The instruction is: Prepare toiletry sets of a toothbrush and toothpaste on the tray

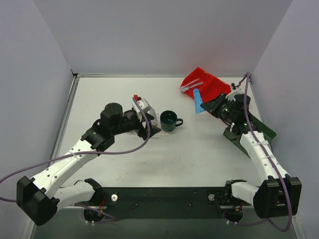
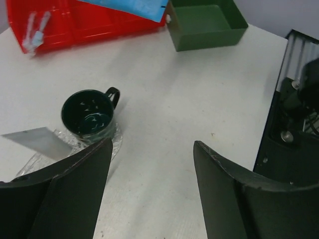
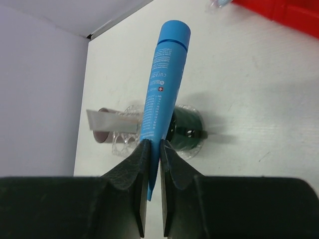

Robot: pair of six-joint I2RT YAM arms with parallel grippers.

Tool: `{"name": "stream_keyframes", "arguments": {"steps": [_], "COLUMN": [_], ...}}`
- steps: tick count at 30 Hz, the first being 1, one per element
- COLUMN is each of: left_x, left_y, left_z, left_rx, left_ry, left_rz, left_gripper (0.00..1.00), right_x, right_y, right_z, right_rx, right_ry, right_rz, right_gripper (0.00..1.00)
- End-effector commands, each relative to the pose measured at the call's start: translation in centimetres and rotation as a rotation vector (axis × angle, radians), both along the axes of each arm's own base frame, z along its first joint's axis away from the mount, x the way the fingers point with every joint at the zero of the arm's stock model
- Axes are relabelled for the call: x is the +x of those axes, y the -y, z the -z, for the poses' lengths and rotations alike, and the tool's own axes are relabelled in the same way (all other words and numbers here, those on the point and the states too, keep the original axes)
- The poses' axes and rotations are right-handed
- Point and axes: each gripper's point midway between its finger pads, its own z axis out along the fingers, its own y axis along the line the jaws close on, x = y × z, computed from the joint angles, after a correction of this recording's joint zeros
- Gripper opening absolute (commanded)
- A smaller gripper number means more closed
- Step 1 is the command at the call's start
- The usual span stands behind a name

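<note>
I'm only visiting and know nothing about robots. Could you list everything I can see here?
blue tube: one, blue, held up above the table, near the red bin
white tube: one, white-grey, at the clear tray, beside the mugs
toothbrush: at least one, pale, in clear wrapping, inside the red bin
clear tray: one, clear and glittery, mid-table
mugs: two, one dark green, seemingly standing on the clear tray's end, one mauve-brown at its other end
red bin: one, red, far right of the table
green tray: one, dark green, right side, by the red bin
table: one, white
left gripper: one, black, open, by the clear tray
right gripper: one, black, shut on the blue tube
</note>
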Motion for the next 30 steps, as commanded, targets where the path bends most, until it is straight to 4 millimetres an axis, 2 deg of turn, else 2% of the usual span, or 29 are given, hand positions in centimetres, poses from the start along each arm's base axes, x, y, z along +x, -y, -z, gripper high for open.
{"name": "stream_keyframes", "arguments": {"steps": [1, 2, 3, 4, 6, 8, 13, 14, 17, 22, 28, 30], "left_x": [-3.4, -4.4, -4.6, -5.2, -5.7, -5.4, -5.3, -4.9, -4.6, -3.8, -2.8, -3.1], "left_y": [2.3, 2.9, 3.2, 3.3, 3.8, 3.9, 5.1, 5.2, 6.2, 7.9, 9.7, 10.6], "left_z": [-0.4, -0.4, -1.1, -0.5, -0.8, -0.1, -0.4, -0.4, -0.7, 0.5, 0.2, 0.5], "left_rx": [0.032, 0.034, 0.009, 0.011, 0.000, 0.028, 0.032, 0.045, 0.087, 0.194, 0.203, 0.206], "left_ry": [0.165, 0.201, 0.250, 0.265, 0.327, 0.369, 0.464, 0.494, 0.601, 0.718, 0.782, 0.797], "left_rz": [0.185, 0.223, 0.233, 0.251, 0.267, 0.247, 0.246, 0.231, 0.224, 0.209, 0.181, 0.196], "left_gripper": [0.76, 0.76, 0.76, 0.76, 0.76, 0.77, 0.77, 0.80, 0.82, 0.83, 0.84, 0.84], "right_x": [-5.3, -6.0, -6.7, -8.0, -9.2, -10.5, -13.5, -13.8, -15.0, -16.5, -17.9, -18.3], "right_y": [-1.8, -1.8, -2.0, -1.9, -2.0, -2.0, -2.9, -3.0, -3.4, -3.8, -4.5, -4.7], "right_z": [-1.8, -1.8, -2.2, -2.2, -2.7, -3.4, -3.7, -3.4, -3.4, -3.9, -4.4, -4.5], "right_rx": [0.006, -0.007, -0.012, -0.018, -0.025, -0.022, 0.017, 0.027, 0.048, 0.070, 0.105, 0.114], "right_ry": [0.004, 0.004, 0.010, -0.007, -0.002, 0.000, -0.043, -0.056, -0.078, -0.088, -0.118, -0.130], "right_rz": [-0.140, -0.148, -0.162, -0.167, -0.182, -0.194, -0.265, -0.272, -0.304, -0.340, -0.399, -0.415], "right_gripper": [0.00, 0.00, 0.00, 0.00, 0.00, 0.00, 0.00, 0.00, 0.00, 0.00, 0.00, 0.00]}}
